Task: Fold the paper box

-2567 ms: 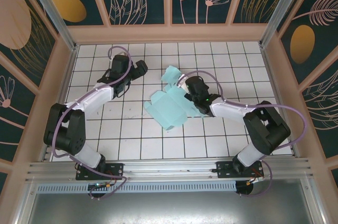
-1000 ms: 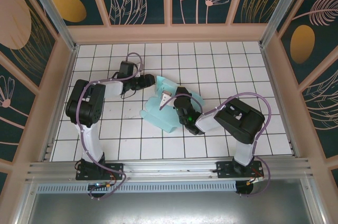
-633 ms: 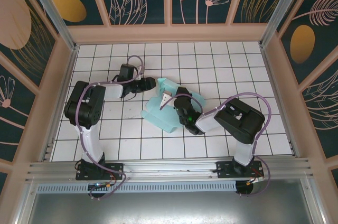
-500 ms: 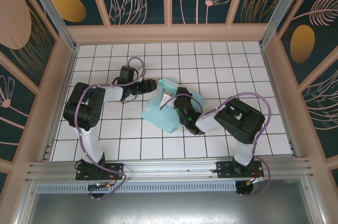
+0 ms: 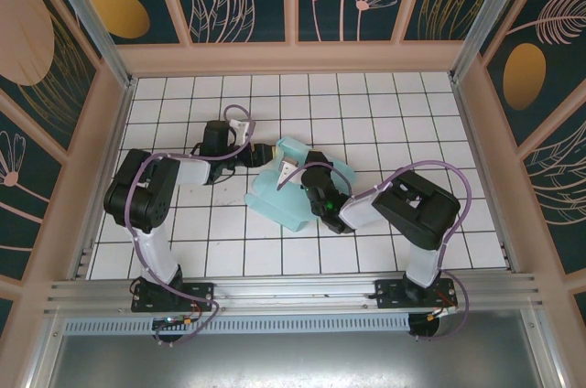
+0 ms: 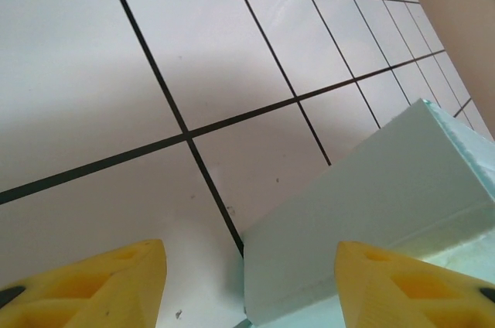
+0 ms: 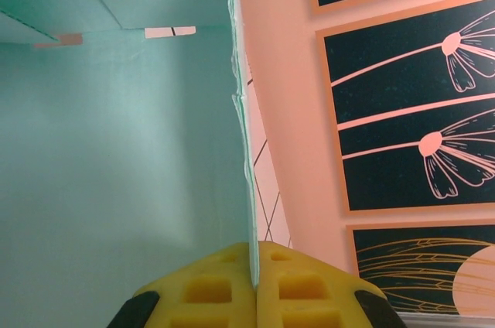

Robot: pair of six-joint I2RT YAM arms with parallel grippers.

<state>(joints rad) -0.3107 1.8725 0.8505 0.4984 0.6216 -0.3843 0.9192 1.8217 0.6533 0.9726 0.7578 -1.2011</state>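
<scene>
A: Paper box [image 5: 282, 203]: where?
B: Sits mid-table on the white tiled table [image 5: 183, 223], partly folded, one wall raised toward 12 o'clock.
A: And the left gripper [image 5: 261, 151]?
B: Lies low at the box's 10 o'clock corner. From the left wrist, yellow fingers [image 6: 116, 285] stand apart either side of that corner of the paper box [image 6: 371, 189]. Cannot tell whether touching.
A: Right gripper [image 5: 295, 168]?
B: Reaches in from 4 o'clock. On the right wrist view, right gripper [image 7: 254, 266] pads pressed together, clamped on a thin upright wall edge of the paper box [image 7: 116, 150].
</scene>
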